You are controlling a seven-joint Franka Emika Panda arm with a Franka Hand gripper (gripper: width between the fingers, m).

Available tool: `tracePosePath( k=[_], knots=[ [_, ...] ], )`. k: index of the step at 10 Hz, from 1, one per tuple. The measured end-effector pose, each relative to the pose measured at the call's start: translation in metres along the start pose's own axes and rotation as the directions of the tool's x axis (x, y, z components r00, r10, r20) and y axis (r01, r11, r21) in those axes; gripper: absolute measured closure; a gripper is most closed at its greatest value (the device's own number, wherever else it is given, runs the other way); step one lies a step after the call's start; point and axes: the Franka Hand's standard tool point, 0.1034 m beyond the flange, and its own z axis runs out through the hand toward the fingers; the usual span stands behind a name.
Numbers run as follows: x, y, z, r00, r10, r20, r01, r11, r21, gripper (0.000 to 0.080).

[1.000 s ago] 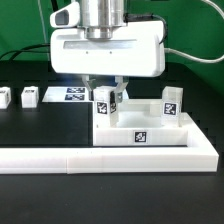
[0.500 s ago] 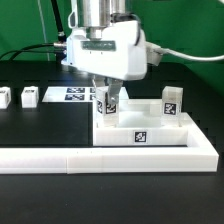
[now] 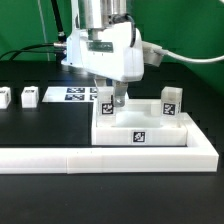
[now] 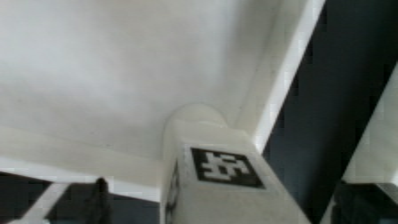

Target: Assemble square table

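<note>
- The tool (image 3: 109,101) hangs at the centre of the exterior view, jaws apart around an upright leg block (image 3: 105,105). The wrist view shows dark gaps on both sides of that block (image 4: 222,165), so nothing is clamped.
- The square slab (image 3: 125,137) lies at lower centre-right of the frame, just beside the L-shaped rail (image 3: 100,158). The leg block stands at the slab's lower-left corner and a second leg block (image 3: 172,102) at its lower-right.
- Two loose leg blocks (image 3: 29,97) sit on the table (image 3: 40,125) at the left edge.
- Step in hand, by my judgement: seating this leg in its socket. Whether it is fully home cannot be told.
- Next move: either close on the block to turn it tighter, or lift straight up without brushing it and go for a loose block.
</note>
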Motion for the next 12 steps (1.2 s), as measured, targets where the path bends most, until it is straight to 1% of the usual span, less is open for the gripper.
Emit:
tracePosePath(
  k=[1,2,3,5,7,8,10,11,12],
  knots=[
    [-0.0010,-0.0003,0.0001,0.996,-0.087,0.001,0.087,0.996,0.000,0.0156],
    [-0.0025,-0.0007,0.0002,0.976,-0.216,0.001,0.216,0.976,0.000,0.0156],
    [-0.0024,-0.0008,0.0002,0.939,-0.344,0.002,0.344,0.939,0.001,0.0151],
    [0.0001,0.0001,-0.0001,0.837,-0.547,0.002,0.547,0.837,0.001,0.0150],
    [-0.0002,0.0009,0.0003,0.734,-0.679,0.003,0.679,0.734,-0.001,0.0150],
    [-0.0010,0.0005,0.0003,0.661,-0.751,0.003,0.751,0.661,-0.006,0.0150],
    [-0.0009,-0.0001,0.0001,0.565,-0.825,0.003,0.825,0.565,-0.011,0.0150],
    [0.0026,0.0002,-0.0002,0.479,-0.878,0.004,0.878,0.479,-0.015,0.0150],
    [0.0069,0.0009,-0.0005,0.430,-0.903,0.006,0.903,0.430,-0.016,0.0150]
  ],
)
